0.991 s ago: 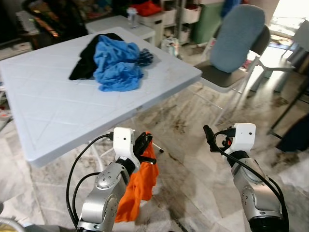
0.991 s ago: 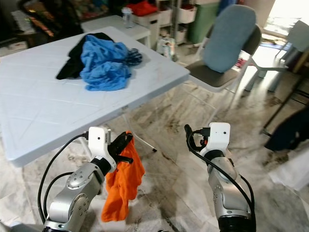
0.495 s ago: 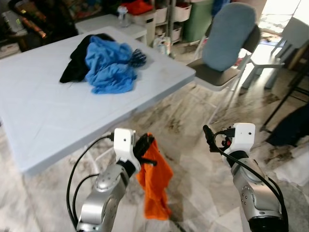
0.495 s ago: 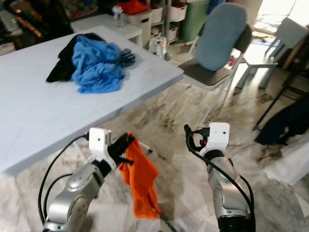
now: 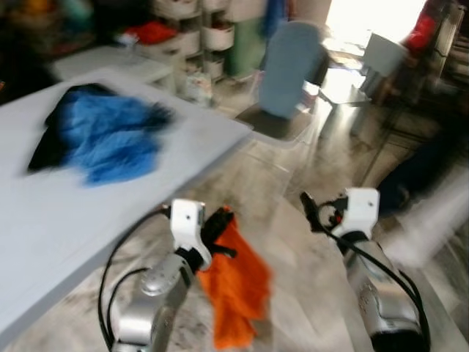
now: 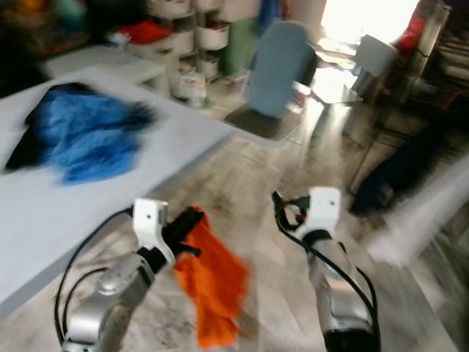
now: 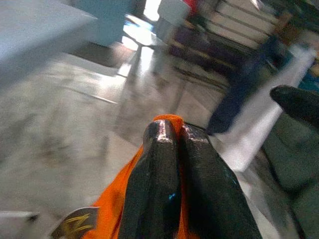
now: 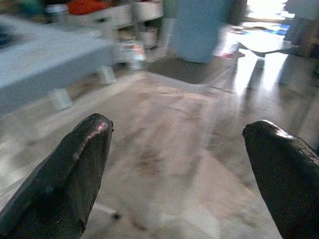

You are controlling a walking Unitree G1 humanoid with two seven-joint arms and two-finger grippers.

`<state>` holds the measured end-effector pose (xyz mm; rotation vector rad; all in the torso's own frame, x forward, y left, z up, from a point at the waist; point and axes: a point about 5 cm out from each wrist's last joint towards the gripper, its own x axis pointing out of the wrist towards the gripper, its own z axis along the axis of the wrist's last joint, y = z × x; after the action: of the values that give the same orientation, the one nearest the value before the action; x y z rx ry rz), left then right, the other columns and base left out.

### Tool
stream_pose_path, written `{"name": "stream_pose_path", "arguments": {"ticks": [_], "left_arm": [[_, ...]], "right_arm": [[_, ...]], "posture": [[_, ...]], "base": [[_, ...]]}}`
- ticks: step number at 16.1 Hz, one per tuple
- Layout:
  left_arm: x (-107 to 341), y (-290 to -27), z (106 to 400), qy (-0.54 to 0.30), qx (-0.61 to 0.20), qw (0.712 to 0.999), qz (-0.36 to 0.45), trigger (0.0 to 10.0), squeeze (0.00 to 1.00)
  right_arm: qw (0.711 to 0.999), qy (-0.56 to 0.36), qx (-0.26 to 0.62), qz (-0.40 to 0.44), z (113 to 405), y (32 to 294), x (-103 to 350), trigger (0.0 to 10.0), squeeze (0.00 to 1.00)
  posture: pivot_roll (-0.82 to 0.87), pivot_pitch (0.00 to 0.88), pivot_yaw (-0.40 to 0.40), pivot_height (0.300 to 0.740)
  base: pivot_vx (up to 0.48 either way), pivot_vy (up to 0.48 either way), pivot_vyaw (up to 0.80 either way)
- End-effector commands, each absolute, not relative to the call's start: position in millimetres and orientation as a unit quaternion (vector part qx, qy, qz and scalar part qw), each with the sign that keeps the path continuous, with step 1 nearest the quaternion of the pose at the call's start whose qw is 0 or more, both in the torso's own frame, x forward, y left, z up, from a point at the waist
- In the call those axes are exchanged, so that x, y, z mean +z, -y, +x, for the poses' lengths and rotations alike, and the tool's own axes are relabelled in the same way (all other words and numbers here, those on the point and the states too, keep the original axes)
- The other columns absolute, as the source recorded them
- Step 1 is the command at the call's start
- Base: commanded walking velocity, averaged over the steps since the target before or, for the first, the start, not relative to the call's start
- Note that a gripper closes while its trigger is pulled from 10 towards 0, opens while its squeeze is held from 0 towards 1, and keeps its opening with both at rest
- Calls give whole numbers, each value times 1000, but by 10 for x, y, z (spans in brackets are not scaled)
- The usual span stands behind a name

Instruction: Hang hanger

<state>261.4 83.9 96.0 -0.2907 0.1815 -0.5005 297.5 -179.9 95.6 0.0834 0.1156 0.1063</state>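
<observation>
My left gripper [image 5: 220,224] is shut on an orange garment [image 5: 236,286] that hangs from its fingers above the floor, swung out to the right. In the left wrist view the two black fingers [image 7: 169,174] press together with orange cloth [image 7: 107,209] between and below them. I cannot make out a hanger in the cloth. My right gripper [image 5: 311,213] is held out at about the same height, open and holding nothing; its two pads [image 8: 65,174] stand wide apart over the marble floor. The views are blurred.
A white folding table [image 5: 44,220] at left carries a blue and black heap of clothes [image 5: 102,136]. A blue-backed chair [image 5: 286,81] stands ahead, a white chair [image 5: 381,62] beyond it. Dark clothing [image 5: 421,172] hangs at right. Marble floor lies in front.
The whole view has swung to the right, so the table slid left and the chairs moved toward centre. The orange garment swings out to the right under the left gripper. Both grippers swing with the view.
</observation>
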Motion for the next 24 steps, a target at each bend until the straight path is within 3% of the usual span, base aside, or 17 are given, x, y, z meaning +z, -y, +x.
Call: {"name": "stream_pose_path", "arguments": {"ticks": [1,9,11,24], "left_arm": [[1061,-719,2621,-72,-270,949,-149,10000,0],[1037,-710,2609,-83,-269,949,-146,10000,0],[978,-717,2629,-101,-247,956,-118,10000,0],[978,-702,2627,-107,-257,953,-122,10000,0]], "right_arm": [[997,-65,30,36,2950,1940,932,10000,0],[997,-66,31,36,2950,1943,923,10000,0],[997,-67,31,37,2952,1939,921,10000,0],[997,-69,30,35,2953,1934,906,10000,0]], "posture": [[-128,0,13,740],[-128,0,12,740],[-127,0,12,740],[-128,0,13,740]], "base": [[300,0,-800],[215,0,-800],[0,0,0],[0,0,0]]}}
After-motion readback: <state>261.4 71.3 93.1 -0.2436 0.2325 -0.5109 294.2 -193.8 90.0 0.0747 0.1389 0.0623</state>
